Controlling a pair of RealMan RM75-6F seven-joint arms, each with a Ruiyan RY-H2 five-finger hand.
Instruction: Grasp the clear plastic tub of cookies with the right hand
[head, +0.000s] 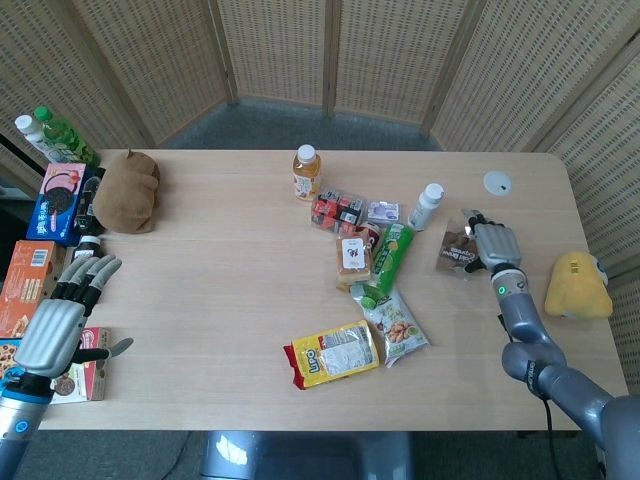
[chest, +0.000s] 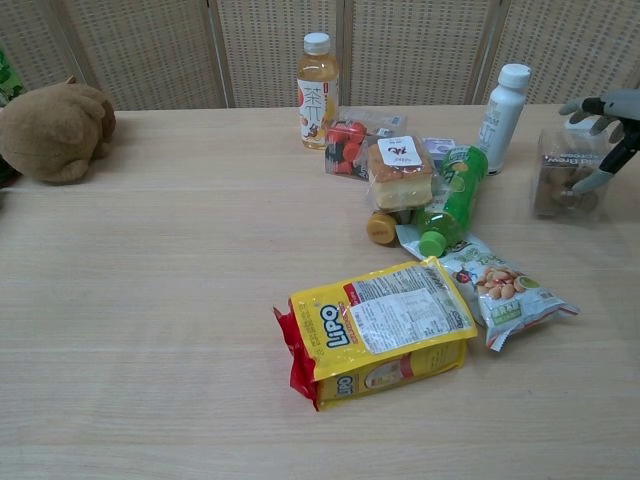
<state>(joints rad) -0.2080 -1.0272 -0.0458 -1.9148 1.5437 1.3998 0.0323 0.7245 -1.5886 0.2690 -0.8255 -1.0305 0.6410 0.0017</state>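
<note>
Head view: the right hand (head: 494, 245) sits at the right of the frame, its fingers lying over the top and far side of the tub (head: 458, 248), which stands on the table (head: 220, 290) just right of the white bottle (head: 427, 205). The hand touches the tub, but from this angle I cannot tell whether the fingers have closed on it. The plush (head: 577, 285) lies further right, near the table edge. The left hand (head: 68, 310) is at the lower left of the frame with its fingers straight and slightly spread, holding nothing, over the boxes (head: 30, 280) beside the table.

Chest view: the tub (chest: 567, 186) is at the right edge of the frame, upright, with brown cookies showing through its clear wall. The right hand (chest: 608, 125) enters from the right edge; a finger reaches over the lid and the thumb (chest: 608, 172) lies down the tub's right side. Only part of the hand is in frame, so a full grip cannot be confirmed. The white bottle (chest: 502, 104) stands just left of the tub, and the green bottle (chest: 450, 199) lies further left.
</note>
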